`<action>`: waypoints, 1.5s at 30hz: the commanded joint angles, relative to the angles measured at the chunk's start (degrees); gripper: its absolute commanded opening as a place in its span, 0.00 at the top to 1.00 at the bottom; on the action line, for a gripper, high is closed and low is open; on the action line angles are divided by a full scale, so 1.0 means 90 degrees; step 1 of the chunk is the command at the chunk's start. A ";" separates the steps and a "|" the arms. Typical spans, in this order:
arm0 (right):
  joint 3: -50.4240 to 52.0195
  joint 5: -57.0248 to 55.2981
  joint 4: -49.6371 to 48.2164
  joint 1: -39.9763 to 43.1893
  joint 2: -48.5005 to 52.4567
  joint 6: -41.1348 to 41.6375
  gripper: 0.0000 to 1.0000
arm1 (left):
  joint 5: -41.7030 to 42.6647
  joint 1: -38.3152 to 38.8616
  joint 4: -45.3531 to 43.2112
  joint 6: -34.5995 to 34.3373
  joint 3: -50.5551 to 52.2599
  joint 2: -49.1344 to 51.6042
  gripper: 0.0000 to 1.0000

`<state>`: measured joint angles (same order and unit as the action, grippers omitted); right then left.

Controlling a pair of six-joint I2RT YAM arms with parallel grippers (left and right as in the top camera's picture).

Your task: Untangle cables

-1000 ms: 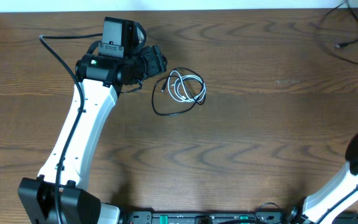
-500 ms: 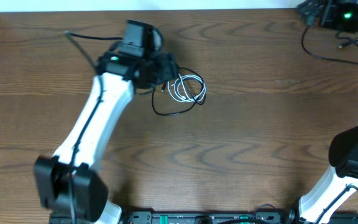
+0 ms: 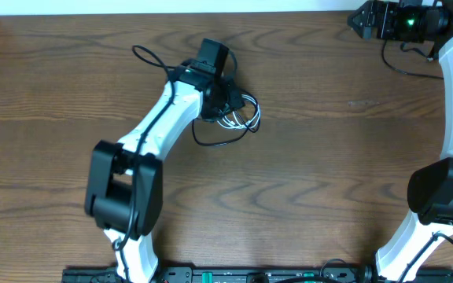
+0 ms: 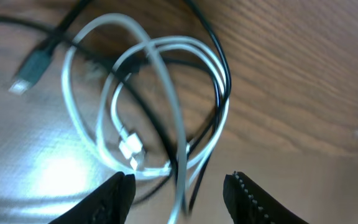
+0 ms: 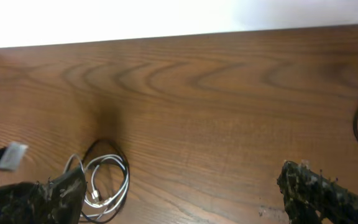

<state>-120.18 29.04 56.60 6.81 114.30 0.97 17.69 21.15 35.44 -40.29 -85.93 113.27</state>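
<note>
Cables overhead: white cord (image 3: 248, 100) in a small coil crossing a wider black cord (image 3: 207, 144) loop, left of centre on the table (image 3: 329, 173); left gripper (image 3: 230, 102) sits over the coil's left side, right gripper (image 3: 358, 20) well apart at the far right corner. Left wrist: fingers (image 4: 118, 190) about half open with nothing clamped, white loops interlaced with black, white plug (image 4: 129, 149) inside the coil, black plug (image 4: 33, 65) outside it; frame soft, so contact possible but unconfirmed. Right wrist: fingers (image 5: 300, 180) spread wide, empty, the coil small at lower left.
</note>
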 commanded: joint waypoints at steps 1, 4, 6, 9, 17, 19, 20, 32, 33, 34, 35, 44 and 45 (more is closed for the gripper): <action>0.0036 -0.0041 0.0056 -0.0092 -0.0078 -0.0095 0.05 | -0.0046 0.0061 -0.0435 -0.0104 0.0041 0.0345 0.81; 0.0114 -0.0041 0.0078 -0.0146 -0.0078 -0.0097 0.04 | -0.0041 0.0063 -0.0814 0.0500 0.0005 0.0321 0.93; 0.0175 -0.0041 0.0080 -0.0180 -0.0078 -0.0097 0.04 | 0.0153 0.0036 -0.0816 0.0952 -0.0163 0.0189 0.93; 0.0240 -0.0041 0.0117 -0.0325 -0.0078 -0.0097 0.04 | 0.0821 0.0034 -0.0867 0.1627 -0.0376 -0.0403 0.93; 0.0321 0.0418 0.0287 -0.1008 -0.0078 -0.0709 0.05 | 0.0988 0.0046 -0.1122 0.1688 -0.0384 -0.2606 0.93; 0.0340 0.0486 0.0284 -0.1251 -0.0078 -0.0818 0.05 | 0.0988 0.0046 -0.1175 0.1688 -0.0384 -0.2888 0.93; 0.0355 0.0486 0.0277 -0.1360 -0.0078 -0.0835 0.05 | 0.0988 0.0046 -0.1207 0.1688 -0.0384 -0.2982 0.93; 0.0597 0.1229 0.0340 -0.2096 -0.0075 -0.0833 0.08 | 0.0962 0.0046 -0.1406 0.1693 -0.0384 -0.3084 0.92; 0.0651 0.1226 0.0352 -0.2123 -0.0078 -0.0833 0.08 | 0.0962 0.0046 -0.1409 0.1693 -0.0384 -0.3084 0.93; 0.0782 0.1224 0.0367 -0.2198 -0.0078 -0.0833 0.09 | 0.0962 0.0046 -0.1428 0.1693 -0.0384 -0.3084 0.93; 0.0967 0.1222 0.0301 -0.2283 -0.0075 -0.0831 0.09 | 0.0962 0.0046 -0.1443 0.1690 -0.0384 -0.3084 0.93; 0.2878 0.0843 -0.2110 -0.2630 -0.0075 0.1001 0.19 | 0.0986 0.0046 -0.1523 0.1554 -0.0384 -0.3084 0.93; 0.3065 0.0619 -0.2448 -0.2671 -0.0075 0.1311 0.19 | 0.0988 0.0046 -0.1525 0.1447 -0.0384 -0.3084 0.93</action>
<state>-96.20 38.35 38.70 -16.49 114.26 3.31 25.82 21.50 22.09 -26.55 -89.38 85.08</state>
